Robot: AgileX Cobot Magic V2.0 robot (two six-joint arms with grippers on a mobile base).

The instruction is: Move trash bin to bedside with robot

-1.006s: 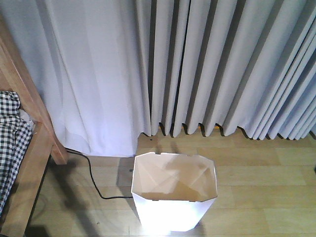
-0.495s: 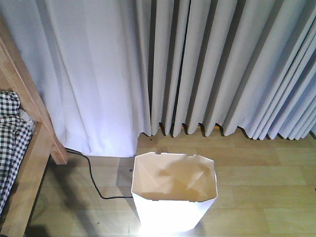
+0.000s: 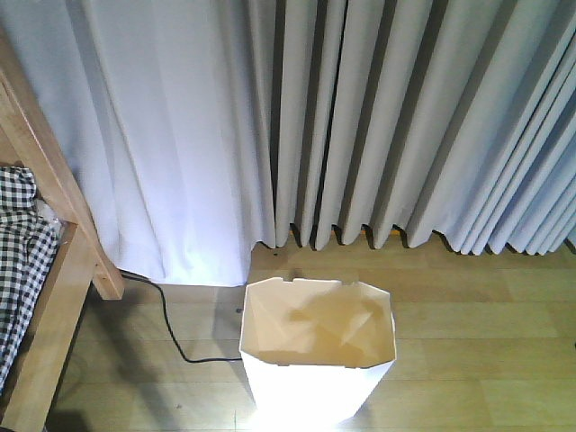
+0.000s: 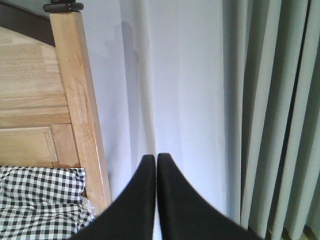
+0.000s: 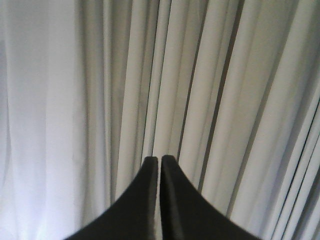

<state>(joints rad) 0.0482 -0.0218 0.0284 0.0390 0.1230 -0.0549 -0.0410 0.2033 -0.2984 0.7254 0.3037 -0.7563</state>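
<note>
white trash bin [image 3: 317, 369] upright on floor [image 3: 477, 342], near bed [image 3: 40, 297]. left hand [image 4: 156, 162] pinched closed, holding nothing. right hand [image 5: 160, 162] same.

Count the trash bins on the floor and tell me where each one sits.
1. The trash bin stands upright on the wooden floor in front of the curtain, right of the bed frame and apart from it. More could sit outside the views.

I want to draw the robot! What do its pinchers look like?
Both look alike. The left gripper has two smooth black fingers that curve up to thin pointed tips. The right gripper has the same black tapered fingers. No cables or markings show.
</note>
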